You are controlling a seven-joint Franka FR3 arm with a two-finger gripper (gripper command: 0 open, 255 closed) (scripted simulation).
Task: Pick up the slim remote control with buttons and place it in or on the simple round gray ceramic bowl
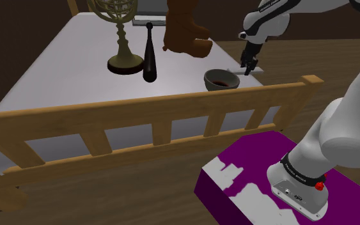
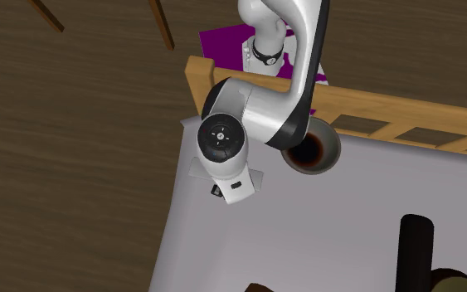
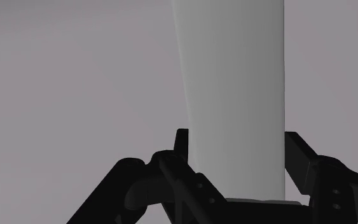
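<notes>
A plain pale grey slim remote control (image 3: 234, 83) lies long and flat on the light grey surface. My black gripper (image 3: 236, 137) is shut on it, one finger pressed against each long side. In the shoulder view the gripper (image 1: 247, 64) points down at the remote (image 1: 254, 69), at the surface's right edge. The round grey bowl (image 1: 221, 79), dark inside, stands just to the left of it, near the wooden rail. From above, the bowl (image 2: 333, 146) is partly under my forearm, and the remote's ends (image 2: 200, 171) stick out from beneath my hand.
A wooden rail (image 1: 159, 112) runs along the near edge of the surface. Farther back stand a globe on a brass stand (image 1: 123, 38), a dark club-shaped object (image 1: 149, 61) and a brown object (image 1: 185, 29). My purple stand (image 1: 236, 185) is at the lower right.
</notes>
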